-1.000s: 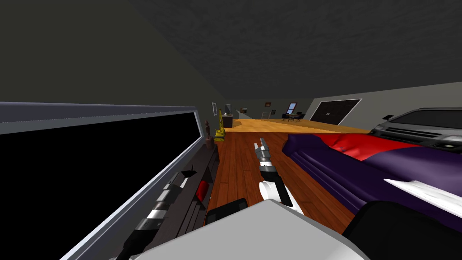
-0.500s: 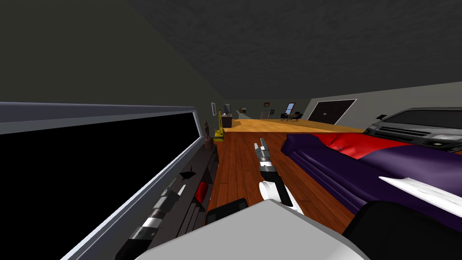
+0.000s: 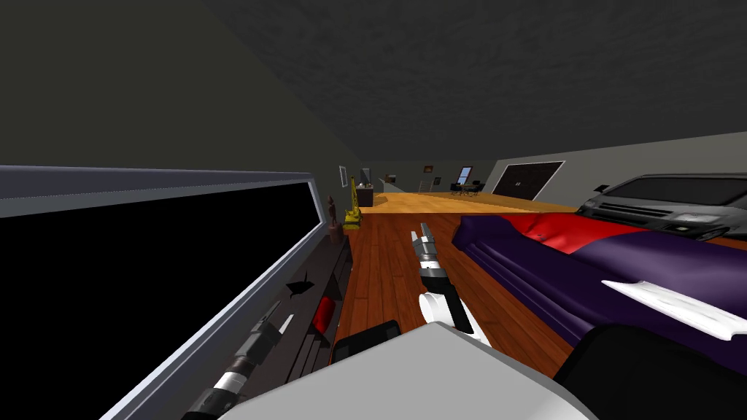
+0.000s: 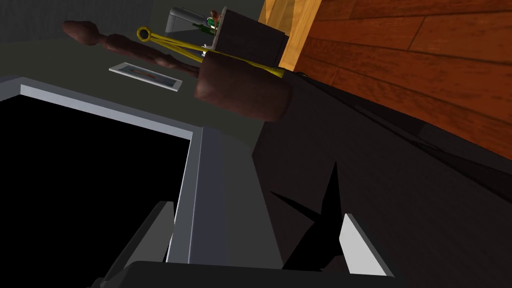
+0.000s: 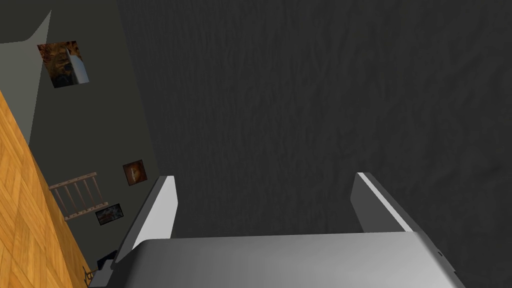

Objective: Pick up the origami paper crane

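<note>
Gaping left end effector [image 4: 257, 210] near crane [image 4: 320, 225]

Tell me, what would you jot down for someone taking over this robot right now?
Left hand: open, empty, pointed at the black paper crane.
Right hand: open, empty, idle out in front.
Crane: on the dark cabinet top, just ahead of the left hand, not gripped.
Done: left hand lined up on it.
Left: ease forward, close on the crane, lift.
</note>
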Tool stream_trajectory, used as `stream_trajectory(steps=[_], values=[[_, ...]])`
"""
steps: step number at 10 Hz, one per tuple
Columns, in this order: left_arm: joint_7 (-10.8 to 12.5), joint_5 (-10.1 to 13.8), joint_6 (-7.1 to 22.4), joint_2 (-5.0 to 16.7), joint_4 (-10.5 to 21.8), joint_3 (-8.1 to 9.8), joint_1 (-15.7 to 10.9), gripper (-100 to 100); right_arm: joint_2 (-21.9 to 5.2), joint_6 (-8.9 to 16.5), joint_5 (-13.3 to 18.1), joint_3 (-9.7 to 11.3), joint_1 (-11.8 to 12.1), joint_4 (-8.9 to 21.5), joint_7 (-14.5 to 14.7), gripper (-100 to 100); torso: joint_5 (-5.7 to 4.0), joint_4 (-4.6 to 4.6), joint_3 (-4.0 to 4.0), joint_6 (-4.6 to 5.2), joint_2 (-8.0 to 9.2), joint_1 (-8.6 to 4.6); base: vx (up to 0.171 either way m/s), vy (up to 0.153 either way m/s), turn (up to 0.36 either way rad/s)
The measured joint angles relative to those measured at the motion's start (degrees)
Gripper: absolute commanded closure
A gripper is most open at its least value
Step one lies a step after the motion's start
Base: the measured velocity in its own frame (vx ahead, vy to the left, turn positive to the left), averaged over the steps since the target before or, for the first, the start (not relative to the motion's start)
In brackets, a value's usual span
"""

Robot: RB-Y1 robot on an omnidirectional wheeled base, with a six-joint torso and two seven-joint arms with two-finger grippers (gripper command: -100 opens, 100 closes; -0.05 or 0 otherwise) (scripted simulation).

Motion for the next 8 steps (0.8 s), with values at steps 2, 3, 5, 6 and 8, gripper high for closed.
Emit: stream_trajectory(steps=[2,3,5,6,8], values=[[1.04,-0.19,-0.52,0.35,2.74,-0.51,-0.46,-100,0.0,0.0,0.0,0.0,0.0,0.0,0.0,0,0.01,0.01,0.03,-0.01,0.06,-0.01,0.023,0.0,-0.025],[1.89,-0.28,-0.85,1.05,4.42,-0.93,-0.79,-100,0.0,0.0,0.0,0.0,0.0,0.0,0.0,0,0.0,0.01,0.03,0.01,0.05,-0.02,0.035,0.004,-0.027],[3.47,-0.48,-1.43,2.07,7.47,-1.65,-1.29,-100,0.0,0.0,0.0,0.0,0.0,0.0,0.0,0,0.0,0.0,-0.01,0.01,-0.02,0.0,0.067,0.005,-0.076],[4.69,-0.61,-0.74,3.1,7.78,-2.12,-0.96,-100,0.0,0.0,0.0,0.0,0.0,0.0,0.0,0,0.0,-0.02,-0.07,0.01,-0.12,0.0,0.07,0.006,-0.032],[5.96,-1.06,-1.61,3.5,11.46,-3.14,-1.75,-100,0.0,0.0,0.0,0.0,0.0,0.0,0.0,0,0.0,-0.02,-0.07,0.01,-0.11,-0.02,0.08,0.0,-0.072]])
